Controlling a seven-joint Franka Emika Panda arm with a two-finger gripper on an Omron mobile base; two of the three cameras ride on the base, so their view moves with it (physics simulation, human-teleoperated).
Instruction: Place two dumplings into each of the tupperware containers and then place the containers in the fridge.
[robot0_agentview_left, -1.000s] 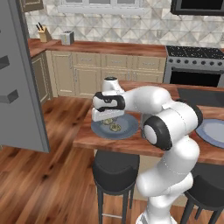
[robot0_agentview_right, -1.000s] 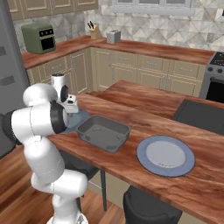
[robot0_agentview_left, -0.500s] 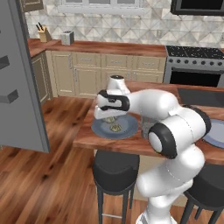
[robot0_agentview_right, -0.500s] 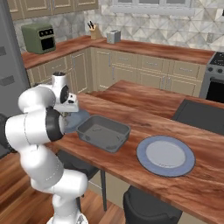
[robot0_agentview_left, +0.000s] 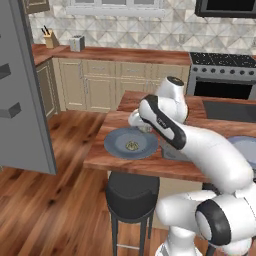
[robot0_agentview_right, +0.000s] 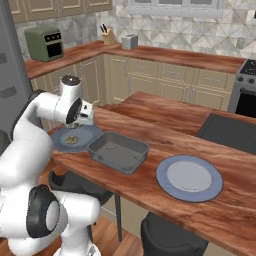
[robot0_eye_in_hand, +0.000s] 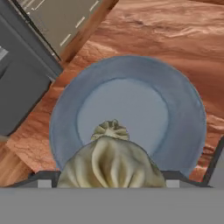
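Note:
My gripper (robot0_agentview_left: 138, 123) hangs just above the round blue-grey plate (robot0_agentview_left: 116, 146) at the island's left end, shut on a beige dumpling (robot0_eye_in_hand: 111, 162) that looms large at the bottom of the hand view. A second, smaller-looking dumpling (robot0_eye_in_hand: 110, 130) lies on the plate (robot0_eye_in_hand: 192, 109) below it, also seen as a small lump (robot0_agentview_left: 131, 146) from the left base view. From the right base view the gripper (robot0_agentview_right: 76, 125) sits over the same plate (robot0_agentview_right: 92, 134) and dumpling (robot0_agentview_right: 72, 140). The grey fridge (robot0_agentview_left: 20, 100) stands to the left. A grey tupperware container is in view beside the plate.
A deep dark grey tupperware container sits right beside the plate on the wooden island. Another blue-grey plate (robot0_agentview_right: 189, 176) lies further right. Black stools (robot0_agentview_left: 131, 190) stand under the island's front edge. A steel oven (robot0_agentview_left: 222, 75) is behind.
The jaws have narrowed onto a dumpling over the plate. The arm's elbow has swung and the hand has shifted slightly above the plate.

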